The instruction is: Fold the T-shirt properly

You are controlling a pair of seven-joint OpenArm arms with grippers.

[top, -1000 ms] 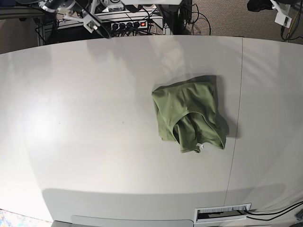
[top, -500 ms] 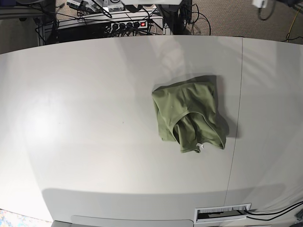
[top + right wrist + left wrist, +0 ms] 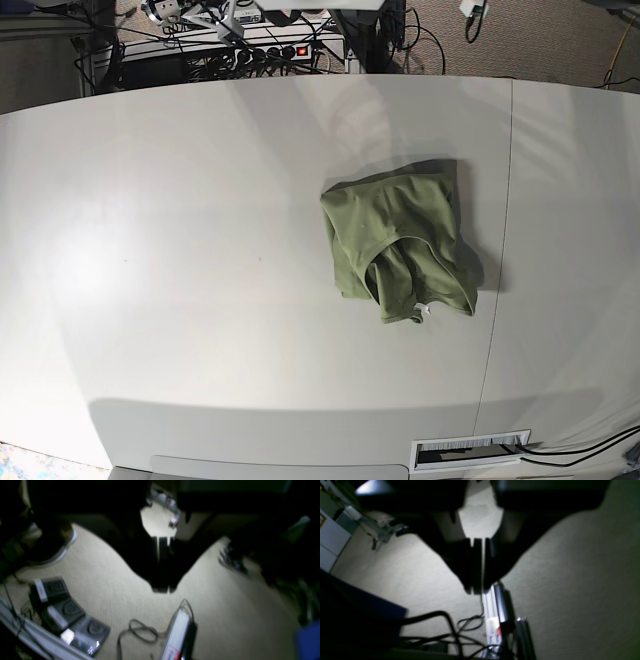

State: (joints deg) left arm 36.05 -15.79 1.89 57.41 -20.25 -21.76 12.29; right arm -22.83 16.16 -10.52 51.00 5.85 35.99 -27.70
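The T-shirt (image 3: pixel 402 246) is left unmoved on the table (image 3: pixel 180 250). Both arms have been withdrawn; the left gripper (image 3: pixel 477 590) and right gripper (image 3: pixel 161 588), though blurred, are seen closed, apparently empty.

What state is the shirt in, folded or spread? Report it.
Folded: the shirt lies as a compact, layered bundle on the table, its tag showing.

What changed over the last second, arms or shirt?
Both arms kept pulling back beyond the table's far edge, and in the base view they are almost out of frame. The left gripper and right gripper are shut and empty, over the floor. The T-shirt stayed put, folded the same.
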